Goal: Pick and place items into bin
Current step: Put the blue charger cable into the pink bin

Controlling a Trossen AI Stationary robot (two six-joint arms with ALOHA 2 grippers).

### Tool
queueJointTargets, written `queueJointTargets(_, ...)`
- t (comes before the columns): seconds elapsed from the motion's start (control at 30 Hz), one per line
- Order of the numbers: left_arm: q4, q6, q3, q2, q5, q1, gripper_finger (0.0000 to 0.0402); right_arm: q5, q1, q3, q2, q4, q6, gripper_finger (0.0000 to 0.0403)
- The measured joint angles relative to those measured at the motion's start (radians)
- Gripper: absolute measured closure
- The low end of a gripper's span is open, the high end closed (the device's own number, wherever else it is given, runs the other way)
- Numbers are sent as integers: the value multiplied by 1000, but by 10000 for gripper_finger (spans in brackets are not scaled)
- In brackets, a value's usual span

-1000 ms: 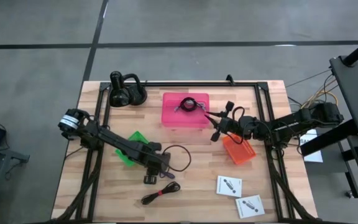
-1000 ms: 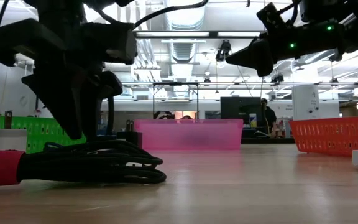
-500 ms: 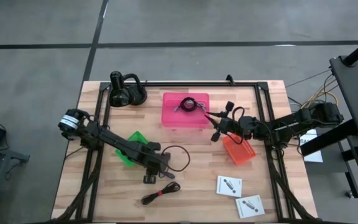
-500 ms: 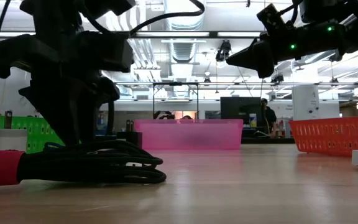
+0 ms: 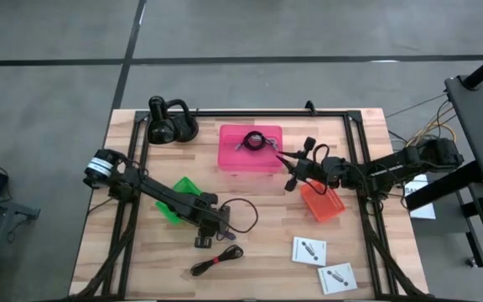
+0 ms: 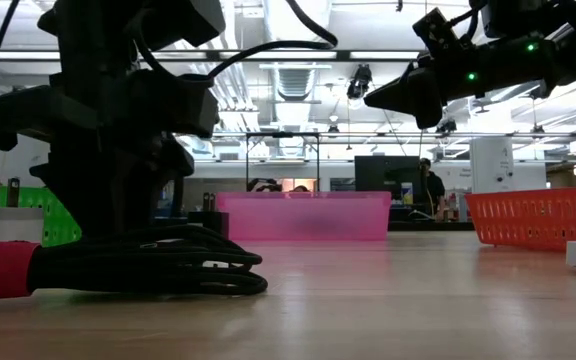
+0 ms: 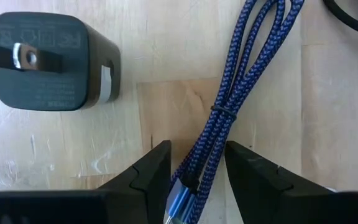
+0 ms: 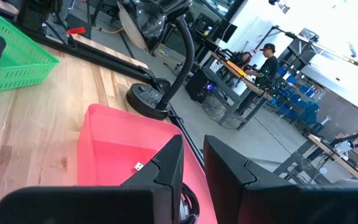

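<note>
A purple braided cable (image 7: 241, 68) lies doubled on the wooden table. My left gripper (image 7: 197, 149) points down over its connector end, open, with one finger on each side of the cable and none touching it. A dark plug cube (image 7: 48, 62) lies beside it on the table. In the high view my left gripper (image 5: 215, 225) hides part of the purple cable. The black coiled cable (image 5: 216, 260) with a red tie lies nearer the front edge. Two white packets (image 5: 309, 250) lie at the front right. My right gripper (image 5: 288, 161) hangs level and shut by the pink bin (image 5: 233, 159).
A black cable (image 5: 254, 141) lies inside the pink bin. A green bin (image 5: 179, 189) sits behind my left arm and an orange bin (image 5: 321, 203) under my right arm. A thin black wire loop (image 5: 243, 214) trails beside my left gripper. A black lamp base (image 5: 168, 126) stands far left.
My left gripper has come straight down toward the purple cable, staying open and keeping its downward tilt. My right arm has kept still.
</note>
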Motion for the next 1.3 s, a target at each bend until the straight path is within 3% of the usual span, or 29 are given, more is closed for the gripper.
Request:
queueJointTargets(0.3, 4, 30, -4, 1, -1, 0, 275, 0, 0, 0, 0, 0, 0, 351)
queueJointTargets(0.8, 8, 60, -2, 2, 0, 2, 391, 0, 0, 0, 0, -7, -3, 351)
queueJointTargets(1.3, -9, 61, -2, -32, 27, 2, 398, 0, 0, 0, 0, -7, -4, 351)
